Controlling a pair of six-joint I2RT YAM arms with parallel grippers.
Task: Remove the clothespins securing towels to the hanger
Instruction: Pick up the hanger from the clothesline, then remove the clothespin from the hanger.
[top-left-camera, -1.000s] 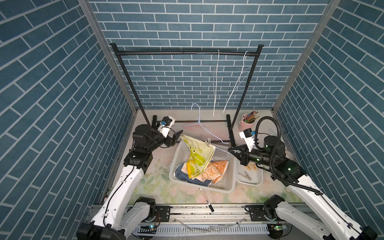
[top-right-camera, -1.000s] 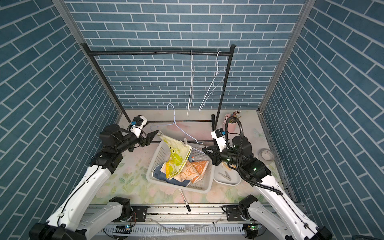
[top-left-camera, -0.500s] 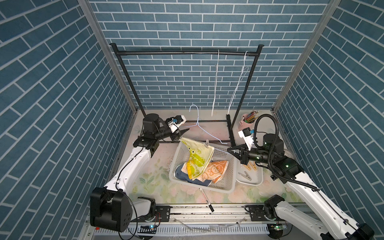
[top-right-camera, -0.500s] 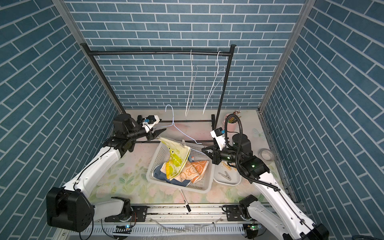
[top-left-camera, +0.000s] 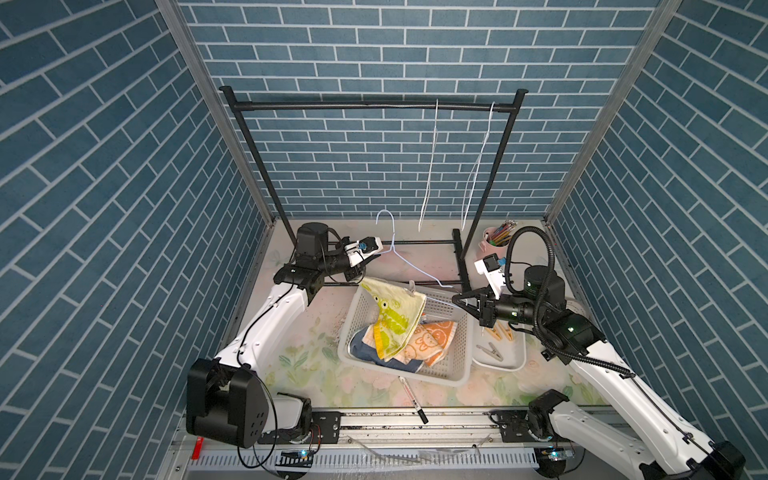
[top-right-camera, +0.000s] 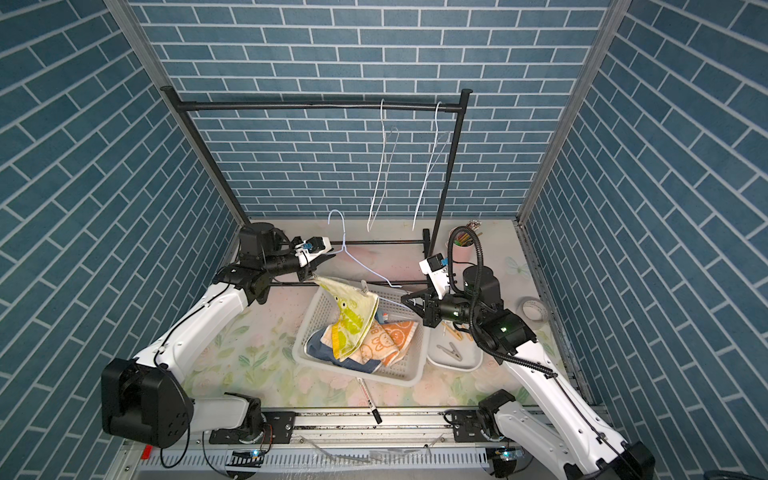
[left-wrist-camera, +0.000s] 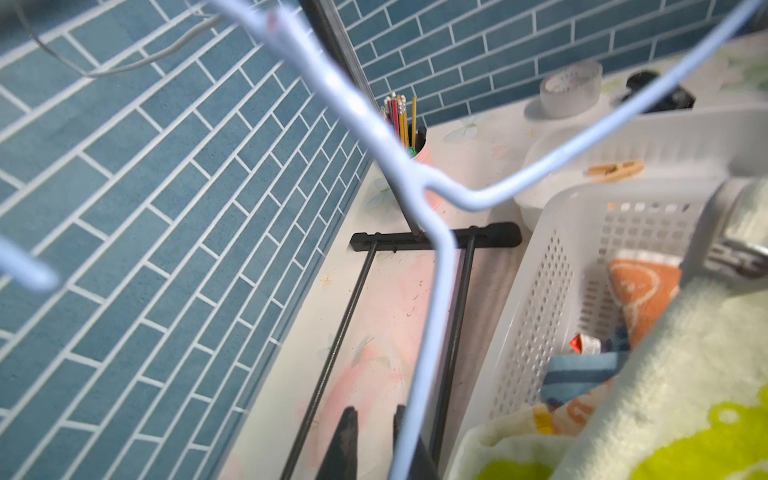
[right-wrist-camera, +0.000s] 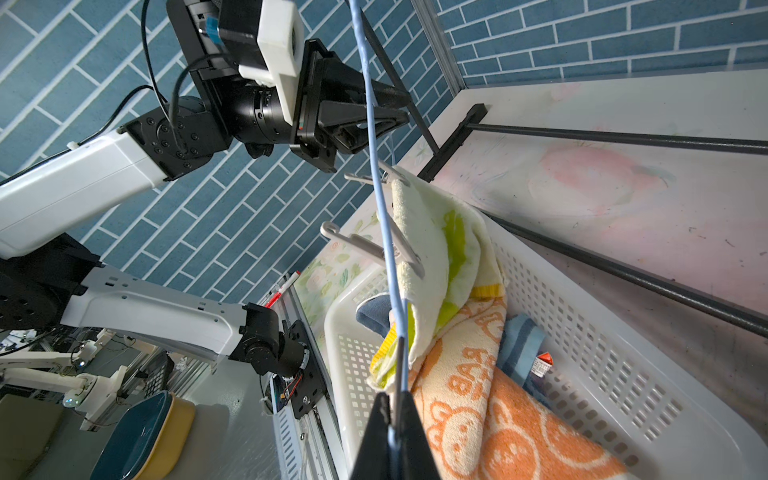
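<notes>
Two clothespins (right-wrist-camera: 357, 241) on hanger (right-wrist-camera: 379, 199), between left claw (right-wrist-camera: 405, 110), right claw (right-wrist-camera: 395, 401)

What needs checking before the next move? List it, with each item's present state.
1. Right hand shut on the hanger: ok.
2. Left hand gripping the hanger: cannot tell; the wire lies against one finger.
3. Yellow towel free of clothespins: not ok, two clip it to the hanger.
4. Basket below the hanging towel: ok.
5. Tray has bare room for more clothespins: ok.
</notes>
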